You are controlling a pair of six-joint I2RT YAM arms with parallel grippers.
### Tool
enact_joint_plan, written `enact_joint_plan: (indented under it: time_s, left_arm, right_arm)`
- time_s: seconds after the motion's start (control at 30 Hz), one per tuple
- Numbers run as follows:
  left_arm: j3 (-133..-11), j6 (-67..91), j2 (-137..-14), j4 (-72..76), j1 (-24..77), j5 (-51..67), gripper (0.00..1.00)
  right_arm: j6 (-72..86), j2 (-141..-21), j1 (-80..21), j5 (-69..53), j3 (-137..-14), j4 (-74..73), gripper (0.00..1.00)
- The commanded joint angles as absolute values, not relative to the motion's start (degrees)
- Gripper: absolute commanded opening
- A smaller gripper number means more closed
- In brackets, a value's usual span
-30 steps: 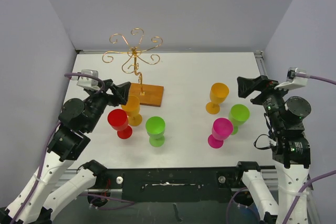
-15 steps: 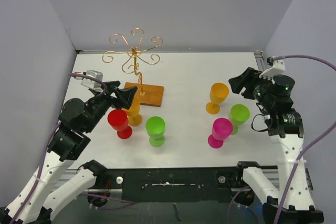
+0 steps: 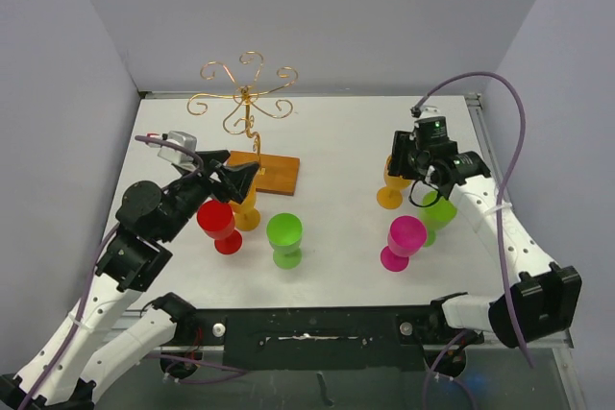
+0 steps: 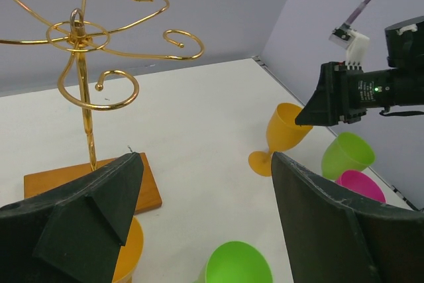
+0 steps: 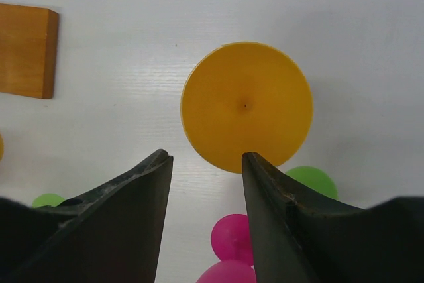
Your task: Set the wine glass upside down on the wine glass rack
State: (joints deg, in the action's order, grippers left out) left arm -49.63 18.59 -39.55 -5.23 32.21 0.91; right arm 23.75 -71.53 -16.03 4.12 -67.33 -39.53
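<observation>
We begin at the right gripper [image 5: 205,157]: its two dark fingers stand apart with a gap between them and they grasp nothing. It hangs over the right orange wine glass [image 5: 246,105], pointing down. In the right wrist view we look straight into the bowl of this glass and see only its smooth orange inside. The gap between the fingers looks narrower than the round rim. This glass [image 3: 397,178] stands upright on its foot on the white tabletop [image 3: 336,141], in the right half and nearer to the far edge than its neighbours. Just beside it, toward the right edge, stands the right green glass [image 3: 438,210], and toward the near edge the pink glass [image 3: 404,240], both with the mouth up. The left gripper [image 3: 235,175] is spread wide and holds nothing. It hovers above the left orange wine glass [image 3: 242,204], whose bowl shows under one finger in the left wrist view. The red glass [image 3: 219,225] stands just beside this glass on the side of the left edge, and the middle green glass [image 3: 284,239] is near it toward the near edge, both upright. The wine glass rack [image 3: 247,103] stands in the left half toward the far edge. Its gold scroll arms spread from a thin stem on the wooden base [image 3: 264,172], which lies flat just beyond the left gripper. All six glasses are on the tabletop.
</observation>
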Motion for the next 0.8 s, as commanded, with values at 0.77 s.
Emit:
enact_joint_plan:
  time_s: [0.77]
  left_arm:
    - [-49.9,18.4,-37.3,-0.6,32.1,-1.9,0.71]
  right_arm:
    - [18.2,-86.9,-19.9,6.1,-75.2,-34.6,0.08]
